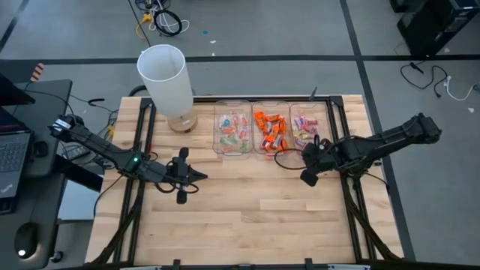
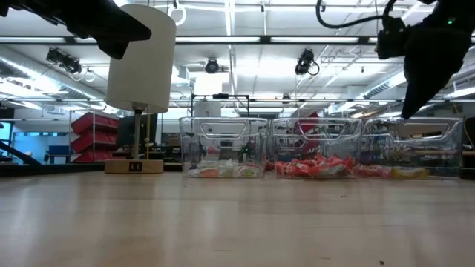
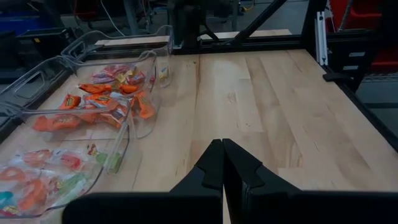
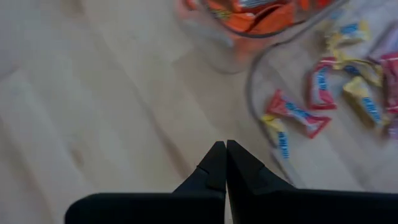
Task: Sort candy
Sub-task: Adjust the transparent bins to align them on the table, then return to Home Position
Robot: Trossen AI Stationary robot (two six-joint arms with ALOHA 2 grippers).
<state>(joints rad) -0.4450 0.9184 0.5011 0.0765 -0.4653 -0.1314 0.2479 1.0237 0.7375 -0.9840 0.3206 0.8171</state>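
- The candy [image 1: 271, 129] is seen sorted by wrapper into three clear trays [image 1: 233, 152] set side by side at the 12 o'clock edge of the table [image 1: 247, 217]: pale green-and-pink in the left one, orange [image 3: 81, 109] in the middle one, pink-and-yellow [image 4: 301, 115] in the right one. No loose piece can be made out on the bare wood.
- Each sweet is judged light and small, with a crinkly, slippery wrapper likely to slide or spring out of a hard pinch. Hold is best taken across the firm middle rather than on the flat twisted ends.
- Pieces lie overlapping, so a neighbour may be lifted along with the one wanted.
- The left gripper [image 1: 201, 176] hangs over the bare table, at about 7 o'clock from the trays, with its fingers pressed together on nothing.
- The right gripper [image 1: 308, 178] hovers just at the 6 o'clock rim of the right tray, likewise pressed together and empty.
- The tray walls stand in the way of a low sideways approach; entry from above is called for.
- A white cylinder [image 1: 165, 77] on a wooden base [image 2: 133, 166] stands at 9 o'clock from the trays, clear of both arms.
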